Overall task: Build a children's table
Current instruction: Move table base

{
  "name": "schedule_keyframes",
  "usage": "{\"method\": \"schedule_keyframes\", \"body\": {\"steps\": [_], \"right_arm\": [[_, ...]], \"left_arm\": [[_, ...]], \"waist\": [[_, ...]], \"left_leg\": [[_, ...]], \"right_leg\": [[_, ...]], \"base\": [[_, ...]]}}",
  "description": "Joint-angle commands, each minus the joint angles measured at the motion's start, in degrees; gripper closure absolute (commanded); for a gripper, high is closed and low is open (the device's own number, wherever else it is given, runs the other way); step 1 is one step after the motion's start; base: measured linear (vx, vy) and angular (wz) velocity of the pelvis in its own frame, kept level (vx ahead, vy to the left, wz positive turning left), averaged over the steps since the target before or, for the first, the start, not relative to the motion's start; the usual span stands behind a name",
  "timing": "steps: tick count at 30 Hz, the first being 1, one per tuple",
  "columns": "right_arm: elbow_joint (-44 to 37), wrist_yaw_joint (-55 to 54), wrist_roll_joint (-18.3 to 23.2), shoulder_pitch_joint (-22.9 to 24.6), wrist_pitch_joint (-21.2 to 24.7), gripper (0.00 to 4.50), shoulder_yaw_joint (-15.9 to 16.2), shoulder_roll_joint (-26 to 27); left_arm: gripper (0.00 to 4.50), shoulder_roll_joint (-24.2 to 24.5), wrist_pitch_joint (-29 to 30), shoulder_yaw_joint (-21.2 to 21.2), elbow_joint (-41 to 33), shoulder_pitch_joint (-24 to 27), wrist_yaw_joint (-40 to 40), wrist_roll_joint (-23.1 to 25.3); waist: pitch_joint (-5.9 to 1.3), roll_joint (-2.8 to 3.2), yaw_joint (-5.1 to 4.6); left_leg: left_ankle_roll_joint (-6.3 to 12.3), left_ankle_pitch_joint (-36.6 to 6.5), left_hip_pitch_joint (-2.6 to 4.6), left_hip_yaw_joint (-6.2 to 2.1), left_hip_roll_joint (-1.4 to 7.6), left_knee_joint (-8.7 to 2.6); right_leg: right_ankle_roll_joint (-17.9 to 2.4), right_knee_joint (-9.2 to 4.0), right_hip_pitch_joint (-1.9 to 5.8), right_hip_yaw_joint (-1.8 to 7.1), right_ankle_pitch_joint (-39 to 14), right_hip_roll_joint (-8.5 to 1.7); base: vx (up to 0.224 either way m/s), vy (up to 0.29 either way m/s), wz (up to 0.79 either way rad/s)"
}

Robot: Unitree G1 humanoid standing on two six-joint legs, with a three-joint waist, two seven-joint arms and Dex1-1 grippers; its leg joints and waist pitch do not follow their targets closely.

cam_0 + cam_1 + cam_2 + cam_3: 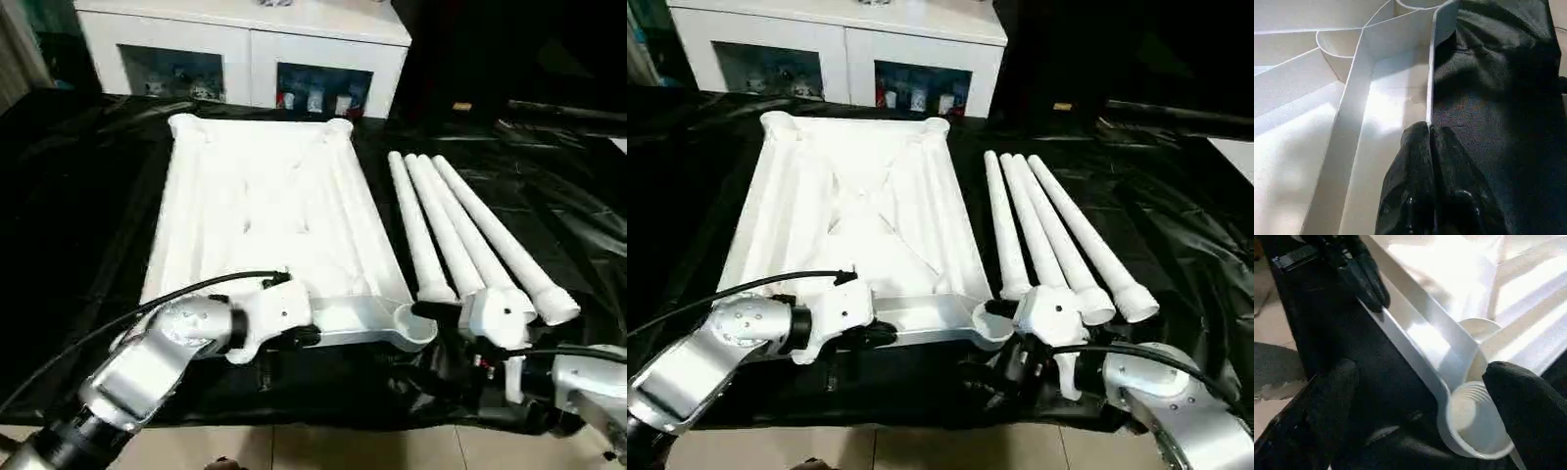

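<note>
Upside down on the black-cloth desk: the white children's table top, ribs up, its near rim along the desk's front edge. Pinched on that thin near rim, fingers together: the left gripper. Spread wide around the round corner socket at the near right corner, touching nothing: the right gripper. Side by side toward the desk's right edge: the white tube legs. Past the desk's far edge: a white cabinet

white kids' table top lying upside down, ribbed underside showing, four tapered legs loose side by side right beside it
</note>
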Motion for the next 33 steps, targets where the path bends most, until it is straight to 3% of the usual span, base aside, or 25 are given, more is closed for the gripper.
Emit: {"method": "schedule_keyframes", "body": {"steps": [1,7,10,14,18,27,28,31,32,33], "right_arm": [[-0.5,-0.5,-0.6,-0.1,-0.3,0.00,-0.2,0.1],[0.3,-0.5,-1.1,-1.0,-0.5,0.00,0.1,0.6],[0.9,-0.6,-1.3,-1.7,-0.9,0.00,0.5,0.6],[1.3,-0.6,-1.6,-2.1,-1.2,0.00,0.7,0.5],[1.7,-0.5,-1.7,-2.4,-1.4,0.00,0.7,0.5],[2.7,-0.2,-2.1,-3.5,-1.8,0.00,0.4,0.7],[2.6,-0.8,-1.8,-3.9,-1.1,0.00,0.0,1.0],[2.4,-1.5,-1.5,-4.3,0.2,0.00,-0.5,1.2],[2.3,-4.0,0.3,-6.1,5.1,0.00,-2.0,2.5],[2.4,-5.2,0.8,-6.9,6.7,0.00,-2.6,3.1]], "left_arm": [[4.49,2.6,1.0,3.1,3.3,1.8,2.2,1.7],[4.49,5.9,-1.6,5.4,4.4,3.8,1.6,1.7],[4.49,9.3,-3.2,8.3,4.3,5.9,0.4,0.9],[4.49,11.3,-4.8,10.5,4.9,7.2,-0.1,0.3],[4.49,12.0,-8.9,12.1,6.1,8.3,-1.1,-1.0],[4.49,12.6,-15.5,13.5,8.1,8.4,-2.2,-1.5],[4.06,12.2,-15.4,14.5,7.6,7.8,-4.5,-4.0],[3.95,11.8,-13.9,15.5,7.0,7.3,-6.5,-6.5],[3.86,12.0,-12.1,17.1,6.4,6.5,-7.6,-9.0],[3.73,12.2,-12.4,17.6,6.4,6.2,-7.5,-9.2]], "waist": [[-2.72,-0.02,0.31],[-2.44,-0.09,-0.49],[-2.57,-0.50,-0.86],[-2.54,-0.42,-0.89],[-2.68,-0.61,-0.64],[-2.79,-0.91,0.00],[-2.77,-1.23,0.02],[-2.89,-1.05,0.04],[-2.88,-1.11,0.00],[-2.89,-1.02,-0.03]], "left_leg": [[0.59,-13.3,0.28,-1.74,3.83,-5.69],[-0.02,-16.0,-0.09,-2.01,3.68,-5.98],[-0.75,-17.0,-0.07,-2.16,3.71,-6.05],[-0.94,-18.6,0.56,-1.99,3.74,-6.05],[-0.66,-17.8,0.86,-1.74,3.81,-6.06],[-0.62,-17.1,0.89,-1.64,3.85,-6.13],[-0.48,-16.6,0.88,-1.58,3.82,-6.12],[-0.62,-15.3,1.02,-1.50,3.77,-6.07],[-0.46,-13.9,1.12,-1.36,3.68,-6.00],[-0.48,-13.2,1.13,-1.37,3.58,-6.03]], "right_leg": [[-12.1,-4.48,1.47,1.75,-10.5,-3.09],[-9.8,-4.95,1.28,1.65,-17.4,-3.14],[-8.8,-5.02,1.07,1.67,-19.1,-3.14],[-8.9,-5.18,0.43,1.85,-19.5,-3.03],[-10.1,-4.77,0.29,1.89,-14.7,-2.81],[-9.8,-4.69,0.43,1.93,-13.7,-2.93],[-9.9,-4.70,0.45,1.91,-13.4,-2.91],[-10.5,-4.45,0.42,1.88,-12.4,-2.85],[-11.3,-4.21,0.41,1.86,-10.0,-2.63],[-11.6,-4.07,0.44,1.83,-9.4,-2.57]], "base": [[0.000,0.000,0.00],[0.000,0.000,0.00],[0.000,0.000,0.00],[0.000,0.000,0.00],[0.000,0.000,0.00],[0.000,0.000,0.00],[0.000,0.000,0.00],[0.000,0.000,0.00],[0.000,0.000,0.00],[0.000,0.000,0.00]]}}
